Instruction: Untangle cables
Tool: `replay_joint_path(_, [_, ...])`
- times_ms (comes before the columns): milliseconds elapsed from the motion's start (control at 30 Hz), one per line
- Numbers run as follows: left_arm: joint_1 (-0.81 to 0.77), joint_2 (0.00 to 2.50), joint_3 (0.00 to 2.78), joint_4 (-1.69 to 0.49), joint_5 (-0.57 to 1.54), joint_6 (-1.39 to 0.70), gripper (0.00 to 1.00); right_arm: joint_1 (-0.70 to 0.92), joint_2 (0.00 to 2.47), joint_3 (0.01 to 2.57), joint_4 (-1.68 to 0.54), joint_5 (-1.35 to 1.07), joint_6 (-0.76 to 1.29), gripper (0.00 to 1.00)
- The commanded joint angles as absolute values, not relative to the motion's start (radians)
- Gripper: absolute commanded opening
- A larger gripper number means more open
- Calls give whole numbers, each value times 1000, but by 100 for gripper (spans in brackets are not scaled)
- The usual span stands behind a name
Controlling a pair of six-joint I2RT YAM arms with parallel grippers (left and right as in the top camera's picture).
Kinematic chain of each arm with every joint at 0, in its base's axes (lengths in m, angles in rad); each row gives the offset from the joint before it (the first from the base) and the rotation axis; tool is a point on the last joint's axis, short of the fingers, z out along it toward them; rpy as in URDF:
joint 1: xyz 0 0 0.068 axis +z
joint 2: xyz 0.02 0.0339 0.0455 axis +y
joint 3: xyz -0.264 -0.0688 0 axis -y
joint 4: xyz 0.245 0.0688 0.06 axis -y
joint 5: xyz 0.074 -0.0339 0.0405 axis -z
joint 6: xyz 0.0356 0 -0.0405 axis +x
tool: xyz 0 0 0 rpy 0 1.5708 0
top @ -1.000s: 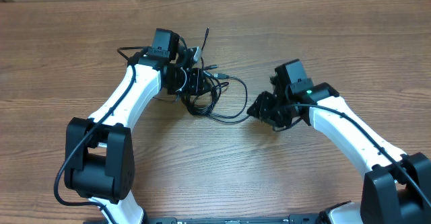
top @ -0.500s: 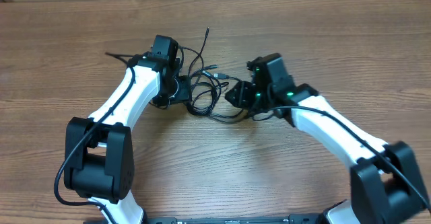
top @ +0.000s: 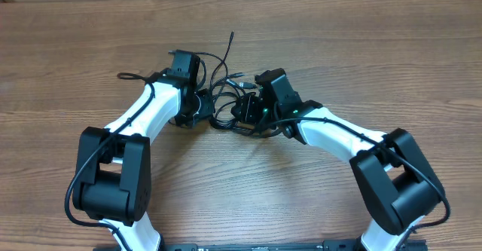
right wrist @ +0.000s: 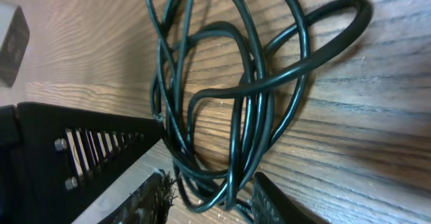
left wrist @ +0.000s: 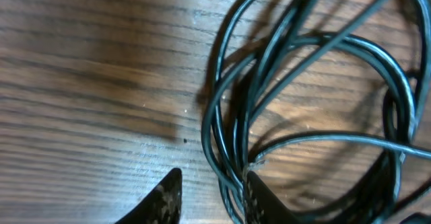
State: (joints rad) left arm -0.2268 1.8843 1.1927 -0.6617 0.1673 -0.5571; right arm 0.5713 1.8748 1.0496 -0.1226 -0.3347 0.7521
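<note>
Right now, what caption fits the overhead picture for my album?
The left arm and right arm meet over tangled black cables on a wooden table.

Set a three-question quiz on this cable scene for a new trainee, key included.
1. True or false: the cables lie bunched in overlapping loops on the wooden table.
2. Where are the left gripper and right gripper?
A) on opposite sides of the bunch
B) both to one side of it
C) both at the table's front edge
3. In the right wrist view, what passes between the fingers?

Key: 1 true; 2 A; 3 cable loops.
</note>
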Motion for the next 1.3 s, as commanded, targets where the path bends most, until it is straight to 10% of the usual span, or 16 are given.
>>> replay_joint_path(0, [-224, 1893, 1139, -607, 198, -636, 31, 579, 1908, 1067, -113, -294, 842, 37])
replay_joint_path(733, [-236, 1893, 1124, -537, 282, -628, 33, 579, 1971, 1067, -84, -289, 890, 21])
replay_joint_path(1000, [-280, 1893, 1119, -537, 246, -643, 6, 579, 1971, 1067, -86, -289, 890, 20])
replay_joint_path(1267, [-267, 1884, 1126, -533, 247, -603, 5, 579, 1971, 1067, -114, -276, 883, 7])
